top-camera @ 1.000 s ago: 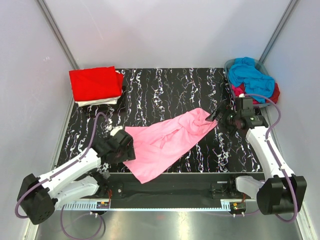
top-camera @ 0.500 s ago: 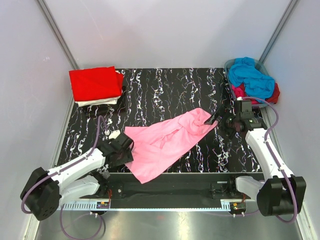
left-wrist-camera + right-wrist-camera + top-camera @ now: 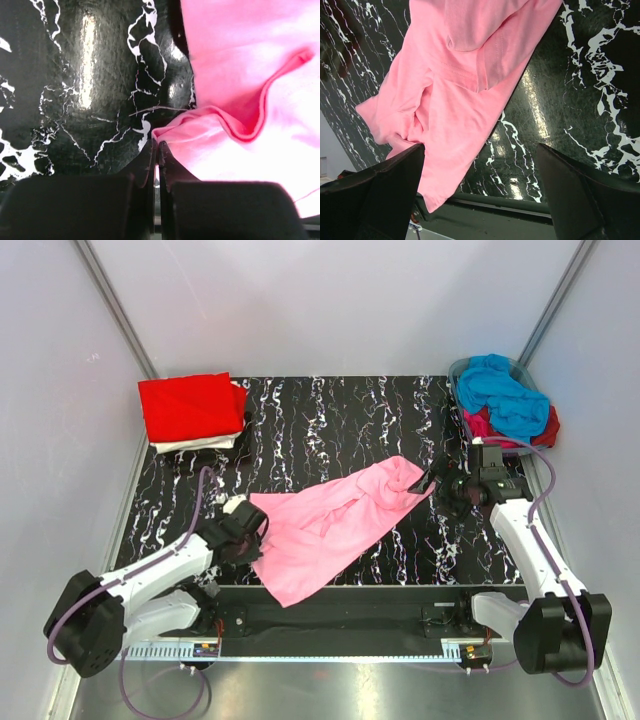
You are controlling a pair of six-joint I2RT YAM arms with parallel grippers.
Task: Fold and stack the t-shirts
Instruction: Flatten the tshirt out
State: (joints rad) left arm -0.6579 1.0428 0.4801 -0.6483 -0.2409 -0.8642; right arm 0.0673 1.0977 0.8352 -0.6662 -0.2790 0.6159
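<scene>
Left gripper (image 3: 157, 147) has snapped shut, apparently pinching the left edge of the pink t-shirt (image 3: 330, 525); right gripper (image 3: 436, 480) gapes wide. Limp, light cloth: take corners.

Left arm (image 3: 150, 575) stretches low and diagonally from its base at the near edge of the worktop (image 3: 330, 410), elbow tucked close to the surface. The left gripper (image 3: 258, 532) points right. Its two fingers (image 3: 145, 165) are pressed together (only a sliver of pink shows between them), apparently pinching the edge of the pink t-shirt (image 3: 330, 520). Right arm (image 3: 525, 535) rises from its base and bends inward. The right gripper (image 3: 437, 480) is aimed left, its fingers (image 3: 375, 200) spread wide apart and holding nothing.
</scene>
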